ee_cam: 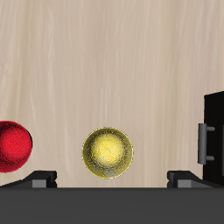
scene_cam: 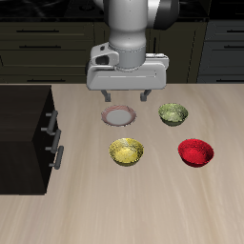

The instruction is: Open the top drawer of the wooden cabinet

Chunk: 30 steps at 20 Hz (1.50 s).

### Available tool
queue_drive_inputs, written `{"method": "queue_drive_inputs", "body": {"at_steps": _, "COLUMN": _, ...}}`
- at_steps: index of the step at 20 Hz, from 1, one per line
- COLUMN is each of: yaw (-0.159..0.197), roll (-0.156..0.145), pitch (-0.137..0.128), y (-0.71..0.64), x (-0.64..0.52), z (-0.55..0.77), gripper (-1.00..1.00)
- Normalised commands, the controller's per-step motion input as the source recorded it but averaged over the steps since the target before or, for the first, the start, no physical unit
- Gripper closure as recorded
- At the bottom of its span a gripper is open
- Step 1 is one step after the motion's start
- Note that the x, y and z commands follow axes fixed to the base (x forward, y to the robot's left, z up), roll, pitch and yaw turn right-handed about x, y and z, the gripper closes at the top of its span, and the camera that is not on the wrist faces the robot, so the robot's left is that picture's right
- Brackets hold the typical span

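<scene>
three bowls and a plate sit beside the wooden cabinet [scene_cam: 24, 138]; your pincer [scene_cam: 126, 96] hangs spread apart, holding nothing, well away from its top drawer [scene_cam: 50, 124].

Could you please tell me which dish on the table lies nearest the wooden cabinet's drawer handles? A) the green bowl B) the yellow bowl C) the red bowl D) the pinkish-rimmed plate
B: in the exterior view the yellow bowl sits closest to the wooden cabinet, while the red bowl, green bowl and plate lie farther off.
</scene>
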Motion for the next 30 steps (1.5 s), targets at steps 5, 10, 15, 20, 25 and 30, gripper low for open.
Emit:
{"method": "queue_drive_inputs", "body": {"at_steps": 5, "yaw": 0.023, "roll": -0.025, "pitch": 0.002, "y": -0.02, "x": 0.17, "z": -0.04, "gripper": -1.0}}
{"method": "queue_drive_inputs", "body": {"at_steps": 10, "yaw": 0.007, "roll": -0.006, "pitch": 0.007, "y": -0.02, "x": 0.12, "z": -0.06, "gripper": -1.0}}
{"method": "queue_drive_inputs", "body": {"at_steps": 15, "yaw": -0.002, "roll": -0.006, "pitch": -0.001, "y": -0.03, "x": 0.03, "z": -0.01, "gripper": -1.0}}
{"method": "queue_drive_inputs", "body": {"at_steps": 20, "yaw": 0.02, "roll": -0.086, "pitch": -0.002, "y": -0.13, "x": -0.03, "z": 0.04, "gripper": -1.0}}
{"method": "queue_drive_inputs", "body": {"at_steps": 25, "yaw": 0.028, "roll": -0.149, "pitch": 0.018, "y": -0.26, "x": -0.03, "z": 0.06, "gripper": -1.0}}
{"method": "queue_drive_inputs", "body": {"at_steps": 30, "yaw": -0.004, "roll": -0.071, "pitch": 0.019, "y": -0.17, "x": -0.04, "z": 0.02, "gripper": -1.0}}
